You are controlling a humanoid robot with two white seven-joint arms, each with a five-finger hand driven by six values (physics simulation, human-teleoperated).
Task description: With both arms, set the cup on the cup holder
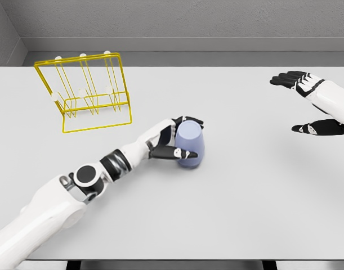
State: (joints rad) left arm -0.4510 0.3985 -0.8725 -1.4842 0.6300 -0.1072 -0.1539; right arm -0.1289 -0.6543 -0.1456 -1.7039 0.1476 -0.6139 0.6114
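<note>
Mid-table, left hand (170, 140) fingers around cup (190, 149), palm hidden; right hand (312, 104) fingers spread, arm cropped.

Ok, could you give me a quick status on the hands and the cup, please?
Left hand closed on cup, mid-table. Right hand open, far right, holding nothing. Cup holder at far left, path to it clear.

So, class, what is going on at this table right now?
The robot's left hand has its fingers wrapped around a pale blue cup standing on the white table. The right hand hovers open at the right edge, holding nothing. The yellow wire cup holder stands at the back left, with no cup on it.
</note>
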